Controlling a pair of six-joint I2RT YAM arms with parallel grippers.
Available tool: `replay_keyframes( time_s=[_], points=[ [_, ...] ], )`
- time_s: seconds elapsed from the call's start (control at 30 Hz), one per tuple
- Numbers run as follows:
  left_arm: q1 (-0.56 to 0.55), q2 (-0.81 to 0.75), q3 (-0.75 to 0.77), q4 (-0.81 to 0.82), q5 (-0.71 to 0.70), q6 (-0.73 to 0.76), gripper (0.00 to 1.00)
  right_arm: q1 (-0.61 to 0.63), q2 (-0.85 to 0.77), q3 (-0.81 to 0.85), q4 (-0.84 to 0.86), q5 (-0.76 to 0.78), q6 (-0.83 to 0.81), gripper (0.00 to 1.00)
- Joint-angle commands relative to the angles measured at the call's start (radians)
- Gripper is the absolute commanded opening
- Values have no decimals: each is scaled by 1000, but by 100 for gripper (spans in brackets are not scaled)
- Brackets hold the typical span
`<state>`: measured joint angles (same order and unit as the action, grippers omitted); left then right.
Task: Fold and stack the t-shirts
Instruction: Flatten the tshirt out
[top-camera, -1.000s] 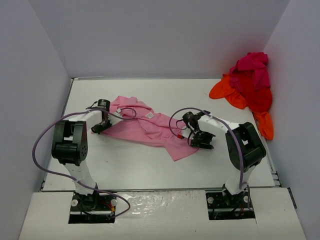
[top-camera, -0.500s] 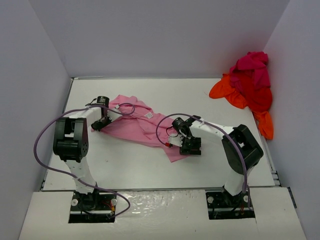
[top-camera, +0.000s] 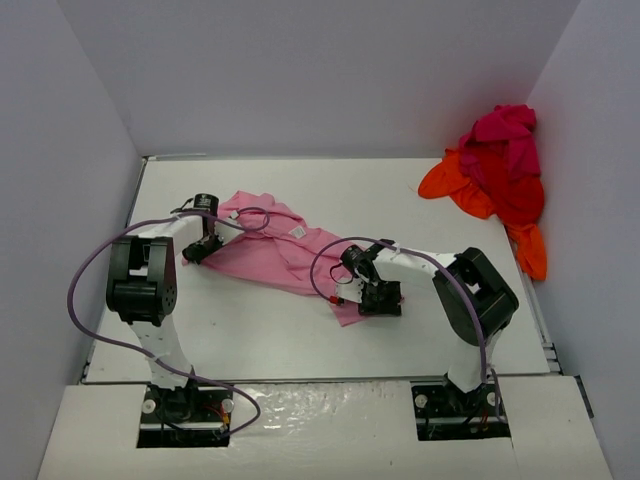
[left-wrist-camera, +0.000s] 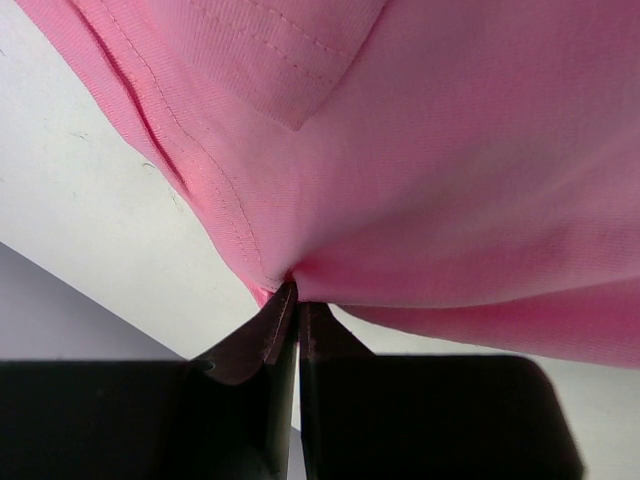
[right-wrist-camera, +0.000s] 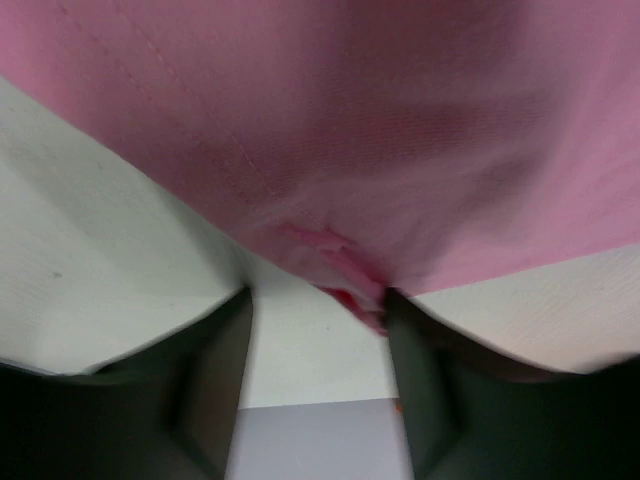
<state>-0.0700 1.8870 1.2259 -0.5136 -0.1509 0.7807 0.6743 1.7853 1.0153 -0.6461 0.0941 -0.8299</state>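
Observation:
The light pink t-shirt (top-camera: 280, 245) lies crumpled and stretched across the middle of the table. My left gripper (top-camera: 198, 252) is shut on its left edge; in the left wrist view the jaws (left-wrist-camera: 295, 292) pinch a hem fold of the pink cloth (left-wrist-camera: 450, 150). My right gripper (top-camera: 350, 297) is open at the shirt's near right corner; in the right wrist view (right-wrist-camera: 318, 294) a bunched bit of pink cloth (right-wrist-camera: 340, 260) lies against the right finger (right-wrist-camera: 410, 340), with nothing held. The orange (top-camera: 445, 180), red (top-camera: 520, 195) and magenta (top-camera: 500, 130) t-shirts lie heaped at the back right.
White table (top-camera: 300, 340) enclosed by grey walls at left, back and right. The heap of shirts leans on the right wall, with an orange part trailing forward (top-camera: 532, 250). Purple cables loop over both arms (top-camera: 90, 270).

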Motion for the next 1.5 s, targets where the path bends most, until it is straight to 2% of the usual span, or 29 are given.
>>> replay_keyframes(
  time_s=[0.0,0.03,0.07,0.1,0.3,0.47,0.6,0.73,0.87,0.97,1.2,1.3,1.47],
  points=[
    [3,-30,18,-8,-8,-9,0,-6,64,0,8,21,12,30],
    [3,-32,10,-4,-7,-9,0,-6,82,2,11,24,17,21],
    [4,-34,6,1,-6,-8,0,-7,90,-1,22,30,24,5],
    [3,-35,-2,8,-6,-8,0,-7,92,-3,41,41,29,0],
    [6,-96,-57,87,-8,-43,0,-17,22,30,90,103,57,0],
    [10,-327,6,47,41,-133,0,-101,-142,244,103,107,48,0],
    [12,-532,210,-83,92,-191,0,-183,-277,520,184,48,72,0],
    [12,-643,378,-208,131,-212,0,-203,-408,571,365,45,119,0],
    [15,-728,580,-297,146,-243,0,-254,-461,674,375,23,209,0],
    [44,-765,695,-324,151,-291,0,-266,-504,695,372,29,231,0],
    [63,-782,951,-488,372,-340,0,-277,-590,773,264,-61,300,0],
    [62,-771,981,-519,414,-341,0,-280,-594,822,198,-135,308,0],
    [54,-722,980,-510,376,-312,0,-280,-565,890,182,-84,308,0]
  ],
)
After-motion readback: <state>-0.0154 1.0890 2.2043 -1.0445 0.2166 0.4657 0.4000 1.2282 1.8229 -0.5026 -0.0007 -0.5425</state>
